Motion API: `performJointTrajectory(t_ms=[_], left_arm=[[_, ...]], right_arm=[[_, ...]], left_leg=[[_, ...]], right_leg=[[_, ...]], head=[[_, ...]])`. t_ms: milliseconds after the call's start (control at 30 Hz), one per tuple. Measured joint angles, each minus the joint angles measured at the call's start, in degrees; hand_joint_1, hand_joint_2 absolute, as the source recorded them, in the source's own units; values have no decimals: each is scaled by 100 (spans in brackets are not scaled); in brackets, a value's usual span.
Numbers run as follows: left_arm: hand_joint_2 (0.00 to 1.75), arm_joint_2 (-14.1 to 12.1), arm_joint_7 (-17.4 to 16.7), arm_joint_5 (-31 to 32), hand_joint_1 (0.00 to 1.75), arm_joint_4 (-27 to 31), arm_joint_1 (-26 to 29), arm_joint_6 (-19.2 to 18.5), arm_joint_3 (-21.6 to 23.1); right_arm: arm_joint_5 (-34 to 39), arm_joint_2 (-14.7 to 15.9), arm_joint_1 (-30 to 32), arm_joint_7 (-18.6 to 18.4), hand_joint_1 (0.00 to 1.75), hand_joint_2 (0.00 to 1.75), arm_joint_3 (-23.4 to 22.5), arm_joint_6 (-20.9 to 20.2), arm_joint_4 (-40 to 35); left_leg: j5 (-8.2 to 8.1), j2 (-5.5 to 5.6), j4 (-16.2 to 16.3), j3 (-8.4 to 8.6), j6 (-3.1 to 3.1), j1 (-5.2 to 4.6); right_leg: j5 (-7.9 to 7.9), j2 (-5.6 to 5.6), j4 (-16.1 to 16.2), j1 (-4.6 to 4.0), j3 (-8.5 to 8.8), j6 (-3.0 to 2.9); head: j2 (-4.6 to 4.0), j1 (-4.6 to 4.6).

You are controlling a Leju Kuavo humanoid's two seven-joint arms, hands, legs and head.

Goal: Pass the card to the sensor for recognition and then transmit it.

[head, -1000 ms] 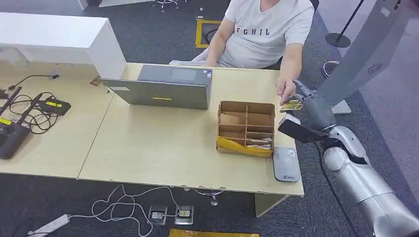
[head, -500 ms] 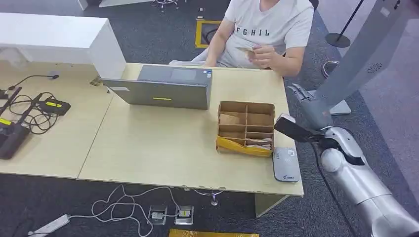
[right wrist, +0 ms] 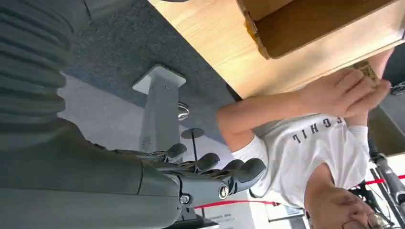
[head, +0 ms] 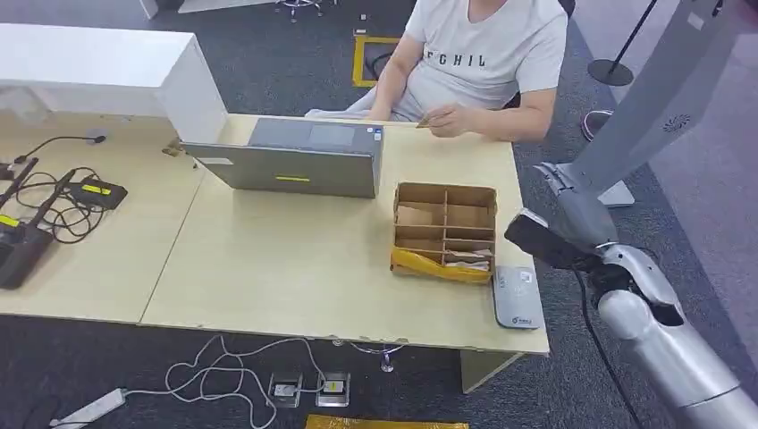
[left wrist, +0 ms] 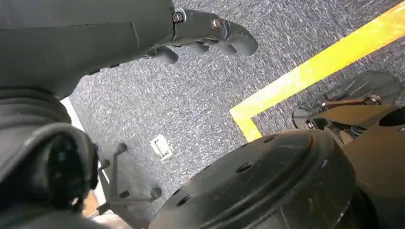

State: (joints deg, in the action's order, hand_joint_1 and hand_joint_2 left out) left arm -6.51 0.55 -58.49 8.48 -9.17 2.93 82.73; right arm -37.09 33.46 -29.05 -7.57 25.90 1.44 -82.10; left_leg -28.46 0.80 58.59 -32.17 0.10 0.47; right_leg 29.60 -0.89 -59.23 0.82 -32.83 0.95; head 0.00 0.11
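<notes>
Card (head: 423, 121), thin, stiff and light, best pinched by an edge, lay in the person's hand (head: 450, 120), while the right hand (head: 572, 204) hung released.

On the table (head: 295, 268), a laptop (head: 295, 161) sits left of the divided box (head: 444, 231), sensor (head: 517, 297) at the box's near-right corner.

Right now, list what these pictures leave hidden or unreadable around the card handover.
- Card: head view, too small to read, partly covered by the person's hand.
- Sensor: its print is too small in the head view.
- Cardboard box: compartment contents unclear; right wrist view cuts it at the edge.
- Right hand: fingers seen from behind, hold nothing visible.
</notes>
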Motion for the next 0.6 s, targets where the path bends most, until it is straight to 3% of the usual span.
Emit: performJointTrajectory(t_ms=[267, 600], left_arm=[[0, 0, 0, -179, 0, 0, 9, 37, 0], [0, 4, -7, -341, 0, 0, 6, 66, 2]], right_arm=[[-485, 197, 716, -360, 0, 175, -98, 202, -1043], [-1450, -18, 1398, -417, 0, 175, 206, 1296, -1140]], left_leg=[[-1, -1, -1, -1, -2, 1], [-1, -1, -3, -4, -2, 2]], right_leg=[[0, 0, 0, -1, 2, 0], [1, 0, -1, -2, 2, -1]], head=[[0, 2], [0, 2]])
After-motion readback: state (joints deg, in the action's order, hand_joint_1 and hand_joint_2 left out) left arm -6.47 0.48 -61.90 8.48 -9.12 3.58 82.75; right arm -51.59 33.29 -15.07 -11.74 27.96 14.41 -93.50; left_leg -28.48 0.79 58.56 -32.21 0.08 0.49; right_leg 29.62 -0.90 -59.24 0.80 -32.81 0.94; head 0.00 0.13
